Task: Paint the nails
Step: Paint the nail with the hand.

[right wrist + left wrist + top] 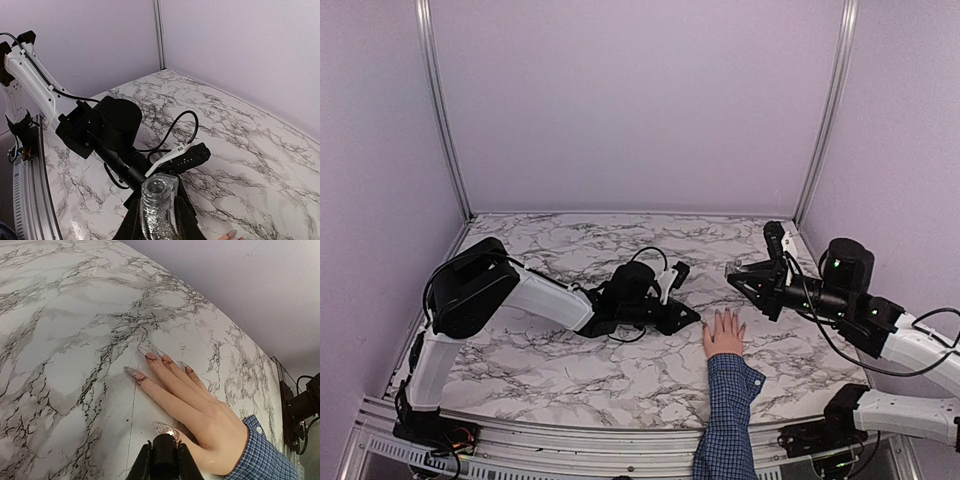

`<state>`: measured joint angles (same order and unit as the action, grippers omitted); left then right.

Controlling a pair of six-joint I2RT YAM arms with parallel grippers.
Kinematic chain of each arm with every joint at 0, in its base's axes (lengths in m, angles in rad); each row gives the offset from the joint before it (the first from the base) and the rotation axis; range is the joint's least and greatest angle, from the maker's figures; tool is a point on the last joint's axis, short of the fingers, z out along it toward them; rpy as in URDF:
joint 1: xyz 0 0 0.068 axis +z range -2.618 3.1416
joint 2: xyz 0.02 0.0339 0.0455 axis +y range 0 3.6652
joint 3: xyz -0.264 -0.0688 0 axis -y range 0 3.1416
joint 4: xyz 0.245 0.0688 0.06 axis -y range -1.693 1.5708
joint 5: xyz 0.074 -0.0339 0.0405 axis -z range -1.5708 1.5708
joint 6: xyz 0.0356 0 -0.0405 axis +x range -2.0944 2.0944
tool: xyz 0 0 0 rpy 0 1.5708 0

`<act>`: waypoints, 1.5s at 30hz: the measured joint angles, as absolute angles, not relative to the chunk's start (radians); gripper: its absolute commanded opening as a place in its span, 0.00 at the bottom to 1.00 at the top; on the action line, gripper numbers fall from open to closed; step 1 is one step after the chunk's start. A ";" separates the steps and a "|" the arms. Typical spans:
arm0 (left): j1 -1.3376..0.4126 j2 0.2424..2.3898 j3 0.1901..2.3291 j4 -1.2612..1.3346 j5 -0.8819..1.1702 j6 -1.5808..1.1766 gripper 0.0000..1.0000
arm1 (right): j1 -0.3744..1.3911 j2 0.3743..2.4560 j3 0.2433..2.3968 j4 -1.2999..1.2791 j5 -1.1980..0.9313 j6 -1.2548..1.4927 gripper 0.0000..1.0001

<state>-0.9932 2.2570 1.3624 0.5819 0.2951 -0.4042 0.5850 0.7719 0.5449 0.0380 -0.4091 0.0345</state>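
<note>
A pale hand (724,336) in a blue checked sleeve (728,420) lies flat on the marble table, fingers spread. In the left wrist view the hand (200,410) has long pointed nails; the thumb nail (164,428) is glittery, and the index nail (133,373) is clear with a dark smear. My left gripper (163,449) is shut on a black brush cap (164,456), its tip at the thumb nail; it shows in the top view (678,318) left of the hand. My right gripper (159,216) is shut on an open, glittery clear bottle (159,202), held above the table (742,279) behind the hand.
The left arm (550,300) stretches low across the table's middle with a looped cable (175,130). The right arm's base (300,410) stands to the right of the sleeve. Metal rails (570,440) line the near edge. Purple walls and two posts close the back.
</note>
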 measured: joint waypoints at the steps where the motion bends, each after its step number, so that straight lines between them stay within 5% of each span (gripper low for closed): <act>1: -0.993 2.257 1.362 0.582 0.295 -0.404 0.00 | 0.585 0.772 0.545 0.038 -0.409 0.035 0.00; 45: -0.993 2.272 1.378 0.582 0.297 -0.405 0.00 | 0.585 0.767 0.545 0.038 -0.402 0.035 0.00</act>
